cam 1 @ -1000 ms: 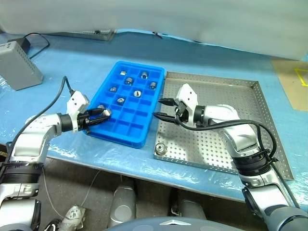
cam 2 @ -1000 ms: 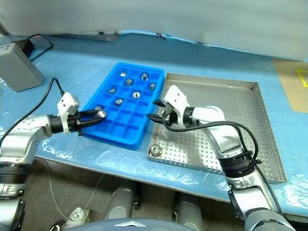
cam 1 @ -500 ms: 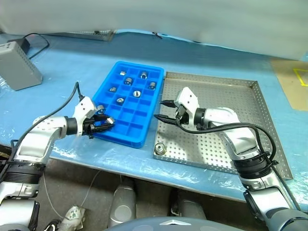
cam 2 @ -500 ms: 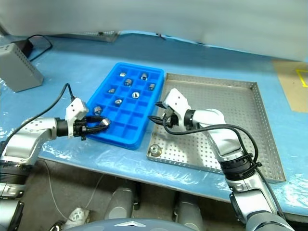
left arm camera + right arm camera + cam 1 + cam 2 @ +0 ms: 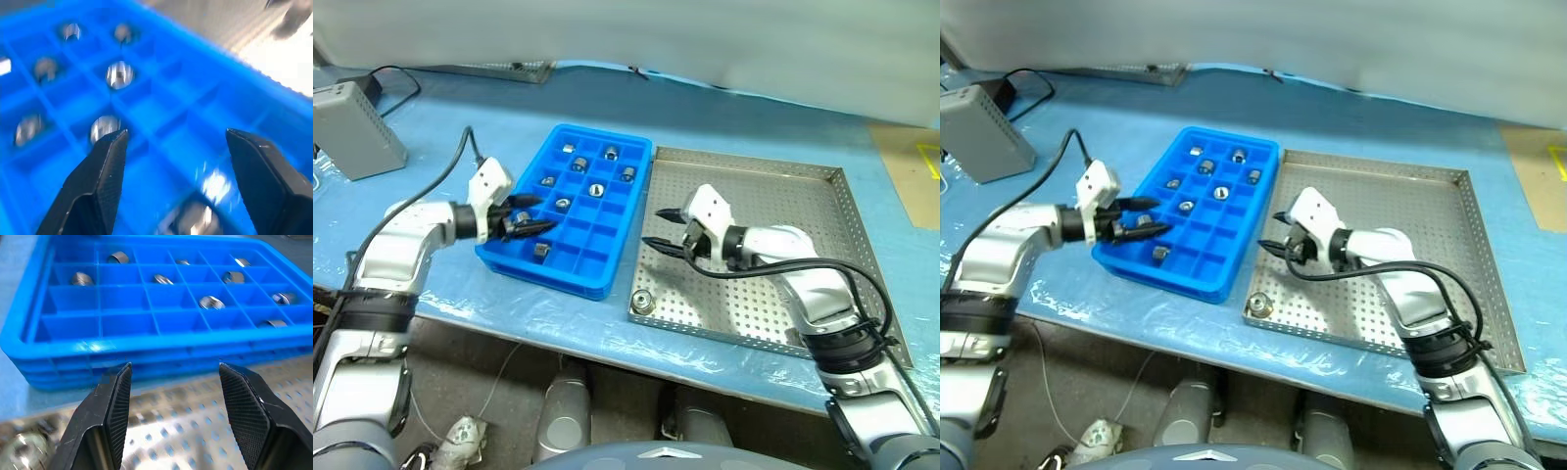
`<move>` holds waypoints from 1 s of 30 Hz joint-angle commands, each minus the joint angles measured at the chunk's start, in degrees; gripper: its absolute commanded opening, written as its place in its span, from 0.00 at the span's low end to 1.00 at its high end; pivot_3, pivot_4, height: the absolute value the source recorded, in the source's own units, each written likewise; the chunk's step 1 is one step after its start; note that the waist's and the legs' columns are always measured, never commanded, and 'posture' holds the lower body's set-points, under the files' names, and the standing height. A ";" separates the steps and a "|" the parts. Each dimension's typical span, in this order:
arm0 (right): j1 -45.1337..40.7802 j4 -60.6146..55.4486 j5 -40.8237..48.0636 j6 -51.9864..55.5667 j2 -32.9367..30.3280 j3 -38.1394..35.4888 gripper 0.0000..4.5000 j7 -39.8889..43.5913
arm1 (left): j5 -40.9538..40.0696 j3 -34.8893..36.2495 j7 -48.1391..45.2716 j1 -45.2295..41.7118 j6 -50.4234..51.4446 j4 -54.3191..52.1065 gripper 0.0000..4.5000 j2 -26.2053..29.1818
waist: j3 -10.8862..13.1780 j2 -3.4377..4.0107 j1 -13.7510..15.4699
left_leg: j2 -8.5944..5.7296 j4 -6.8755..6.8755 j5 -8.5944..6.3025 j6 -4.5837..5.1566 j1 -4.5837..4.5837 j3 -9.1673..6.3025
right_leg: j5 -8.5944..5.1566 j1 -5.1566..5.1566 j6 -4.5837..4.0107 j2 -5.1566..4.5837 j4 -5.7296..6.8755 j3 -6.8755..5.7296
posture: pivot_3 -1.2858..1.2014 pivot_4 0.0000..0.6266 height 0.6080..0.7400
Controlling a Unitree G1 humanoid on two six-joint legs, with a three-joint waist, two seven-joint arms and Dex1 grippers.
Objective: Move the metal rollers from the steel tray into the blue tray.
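Note:
The blue tray (image 5: 597, 235) lies left of the steel tray (image 5: 773, 196). Several metal rollers (image 5: 595, 189) sit in its far compartments, and one more (image 5: 540, 251) rests in a near-row compartment. My left gripper (image 5: 541, 216) hovers open over the tray's near left part, with nothing between its fingers; another roller (image 5: 522, 216) shows just beside them. A single roller (image 5: 640, 304) stands in the steel tray's near left corner. My right gripper (image 5: 652, 227) is open and empty above the steel tray's left side, pointing at the blue tray's wall (image 5: 146, 352).
A grey box (image 5: 357, 127) with a black cable sits at the far left on the blue-covered table (image 5: 754, 108). Another perforated tray (image 5: 494, 69) lies at the back edge. A brown patch (image 5: 911, 162) is at the far right. The table's front edge runs just below both trays.
My left gripper opened, rose and moved right over the blue tray; a roller now lies in a near-row compartment. My right gripper drew right, away from the blue tray's edge.

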 commanded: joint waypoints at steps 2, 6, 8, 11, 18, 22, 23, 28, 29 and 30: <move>4.00 -0.31 0.79 -0.84 -5.64 -9.50 0.64 -0.85 | -2.17 -2.54 -1.78 -3.40 0.35 -1.09 0.74 -4.99 | 0.00 -0.01 -0.08 | 0.00 -0.01 0.00 0.01 0.00 0.01 | 0.00 0.00 0.00 0.00 -0.02 0.00 | 0.57 0.24 1.00; 8.72 -0.56 1.09 -0.42 -7.99 -14.12 0.64 -1.66 | -0.74 -5.81 -2.06 -4.94 -0.53 1.03 0.74 -10.02 | 0.00 -0.01 -0.54 | 0.08 -0.04 0.00 0.03 -0.02 0.01 | 0.00 -0.05 0.00 0.09 -0.06 -0.01 | 0.56 0.24 1.00; 10.96 -1.42 1.23 -0.06 -8.08 -15.10 0.64 -2.06 | -0.37 -7.16 -2.92 -5.16 -1.17 1.85 0.74 -11.62 | -0.01 -0.01 -1.15 | 0.13 -0.04 0.00 0.04 -0.02 0.02 | 0.00 -0.06 0.00 0.13 -0.07 -0.01 | 0.55 0.24 1.00; 12.35 -1.79 3.23 0.97 -6.15 -16.94 0.64 -3.53 | -0.17 -8.05 -3.32 -5.59 -1.42 2.47 0.74 -13.00 | -0.01 -0.01 -2.23 | 0.12 -0.05 -0.01 0.05 -0.02 0.04 | 0.00 -0.08 0.00 0.13 -0.08 -0.01 | 0.54 0.24 1.00; 14.30 1.07 2.13 -0.28 -5.29 -15.90 0.64 -5.50 | 0.14 -8.71 -3.43 -5.83 -1.41 2.35 0.74 -14.09 | -0.01 0.00 -2.99 | 0.10 0.01 -0.01 0.06 0.00 0.05 | 0.00 -0.05 0.00 0.12 -0.07 -0.01 | 0.54 0.24 1.00; 13.90 3.91 1.03 -1.74 -4.96 -15.01 0.64 -6.35 | 0.04 -8.67 -3.12 -5.91 -0.50 1.26 0.74 -14.37 | -0.01 0.00 -3.10 | 0.08 0.02 -0.02 0.09 -0.01 0.05 | 0.00 -0.04 -0.01 0.11 -0.07 -0.01 | 0.54 0.24 1.00; 13.61 5.20 0.16 -2.71 -4.91 -14.55 0.64 -6.91 | 0.04 -8.77 -2.86 -5.83 -0.16 0.70 0.74 -14.46 | -0.01 0.00 -3.12 | 0.08 0.02 -0.02 0.09 -0.01 0.05 | 0.00 -0.04 -0.01 0.11 -0.07 -0.01 | 0.54 0.24 1.00; 13.00 8.21 -0.98 -4.72 -3.94 -13.56 0.64 -7.80 | 0.15 -9.03 -2.33 -5.52 0.61 -0.65 0.74 -14.41 | -0.01 0.00 -3.14 | 0.08 0.02 -0.02 0.09 -0.01 0.05 | 0.00 -0.04 -0.01 0.11 -0.07 -0.02 | 0.54 0.24 1.00; 12.97 8.48 -1.05 -4.94 -3.64 -13.21 0.64 -7.83 | 0.16 -8.93 -2.33 -5.67 0.61 -0.38 0.74 -14.40 | -0.01 0.00 -3.14 | 0.09 0.02 -0.02 0.10 -0.01 0.05 | 0.00 -0.04 -0.01 0.11 -0.07 -0.02 | 0.54 0.24 1.00; 12.91 8.73 -1.17 -5.09 -3.34 -12.87 0.64 -7.89 | 0.28 -8.86 -2.31 -5.81 0.47 0.02 0.74 -14.38 | -0.01 0.00 -3.14 | 0.08 0.02 -0.02 0.10 -0.01 0.05 | 0.00 -0.04 -0.01 0.11 -0.07 -0.02 | 0.54 0.24 1.00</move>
